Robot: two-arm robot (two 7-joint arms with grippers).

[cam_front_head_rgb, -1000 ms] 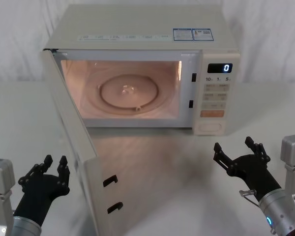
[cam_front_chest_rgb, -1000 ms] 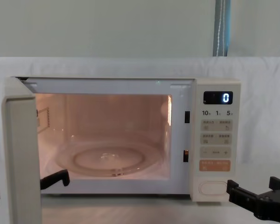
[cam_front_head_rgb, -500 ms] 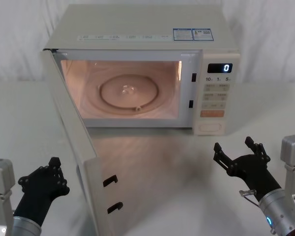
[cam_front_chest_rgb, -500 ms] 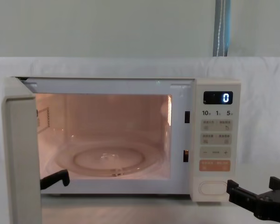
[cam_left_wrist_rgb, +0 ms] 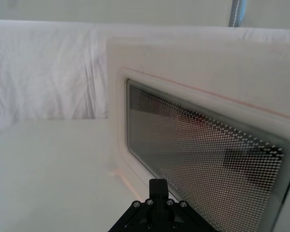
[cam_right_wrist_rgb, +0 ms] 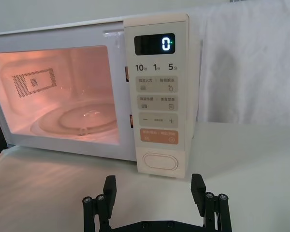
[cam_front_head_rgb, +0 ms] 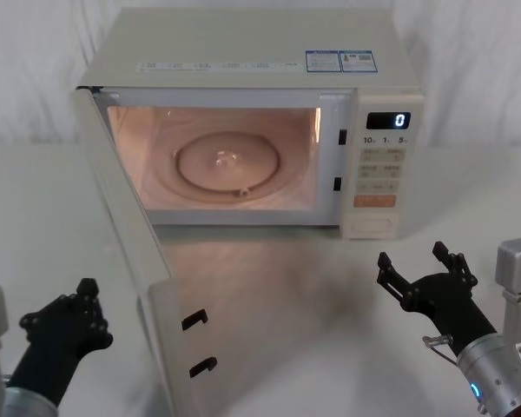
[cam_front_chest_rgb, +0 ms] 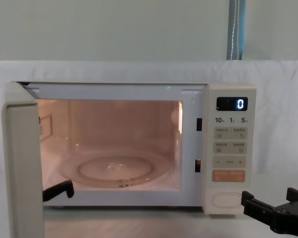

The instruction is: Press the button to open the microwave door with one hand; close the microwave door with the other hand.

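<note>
Microwave (cam_front_head_rgb: 243,52) lit, door (cam_front_head_rgb: 135,261) swung wide open, left gripper (cam_front_head_rgb: 65,321) fingers pinched together outside the door, right gripper (cam_front_head_rgb: 421,274) spread wide before the button (cam_front_head_rgb: 371,226).

The microwave door (cam_front_head_rgb: 130,261) runs off the frame's bottom edge.

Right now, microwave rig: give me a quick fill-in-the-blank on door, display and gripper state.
1. The microwave door stands ____, and the cavity light is on.
2. The black display shows the digit ____.
3. The right gripper hovers in front of the button with its fingers ____.
4. The left gripper is on the door's ____ side, facing its window.

Missing words: open; 0; open; outer
</note>
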